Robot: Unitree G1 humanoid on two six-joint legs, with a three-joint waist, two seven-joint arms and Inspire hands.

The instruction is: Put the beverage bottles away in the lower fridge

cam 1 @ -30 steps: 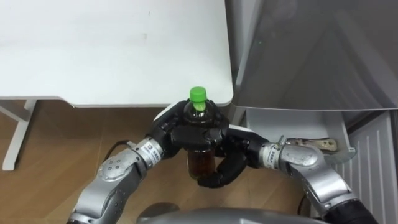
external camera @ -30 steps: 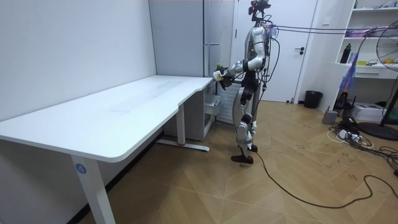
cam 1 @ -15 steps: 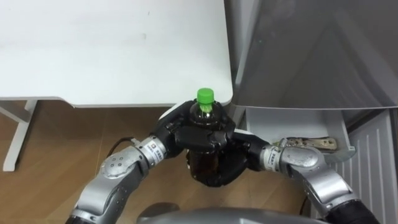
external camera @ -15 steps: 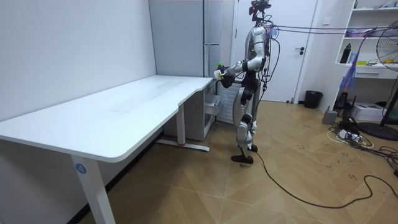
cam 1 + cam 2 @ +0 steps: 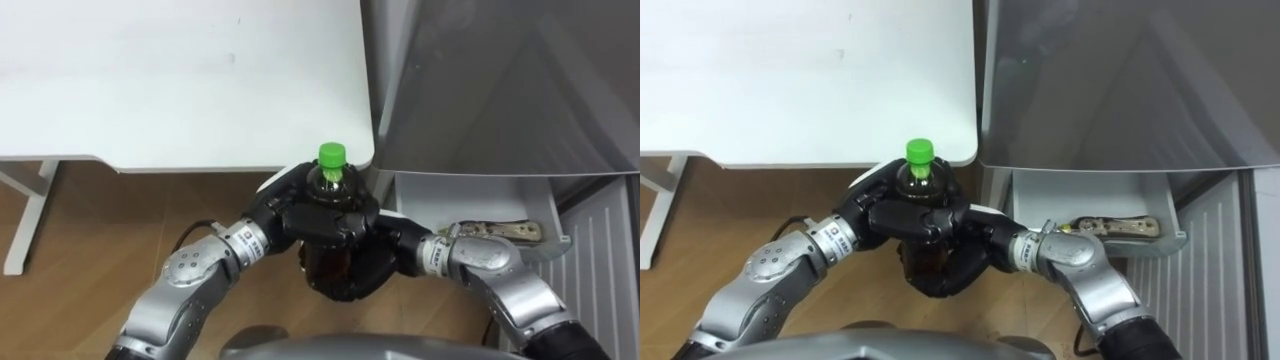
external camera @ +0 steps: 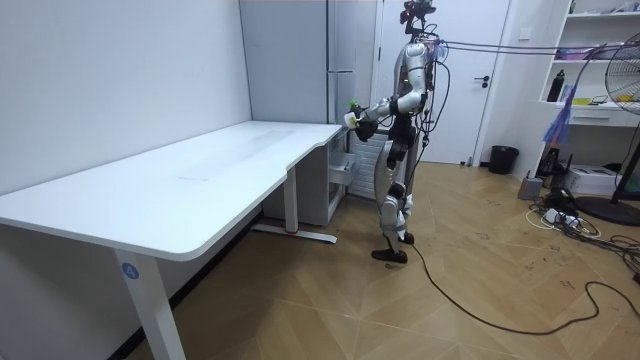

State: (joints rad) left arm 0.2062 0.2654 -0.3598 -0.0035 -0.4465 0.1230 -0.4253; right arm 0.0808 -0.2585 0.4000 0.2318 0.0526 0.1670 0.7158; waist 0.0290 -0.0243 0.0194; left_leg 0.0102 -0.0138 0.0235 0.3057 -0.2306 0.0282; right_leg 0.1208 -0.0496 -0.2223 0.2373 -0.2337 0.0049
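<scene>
The left hand [image 5: 298,216] was closed round the upper body of the bottle [image 5: 329,178], its dark fingers wrapped just under the neck. The right hand [image 5: 368,262] came in from the other side and gripped the same bottle lower down, its fingers curled round the base. The two hands touched each other around the bottle. It stood upright between them, held in the air. It had a green cap [image 5: 332,154] on top, and dark brown liquid showed through the clear wall.

Just beyond the cap lay the rounded corner of the white table [image 5: 180,80], whose top reached away to the robot's left. Under the table's edge was wooden floor [image 5: 70,250], with one white table leg [image 5: 25,220] at the far left. To the right of the bottle rose the grey fridge [image 5: 500,80], close beside the table. At its foot a white drawer [image 5: 470,190] was pulled out toward the robot. A flat brownish thing [image 5: 505,231] lay in the drawer, partly behind the right forearm; I could not tell what it was.

In the room view the robot stood upright on the floor at the table's far corner, in front of the fridge [image 6: 300,60]. It held both hands up before its chest with the bottle [image 6: 352,106] between them. A white door [image 6: 445,70] was behind it and a small dark bin [image 6: 503,158] stood by the wall.
</scene>
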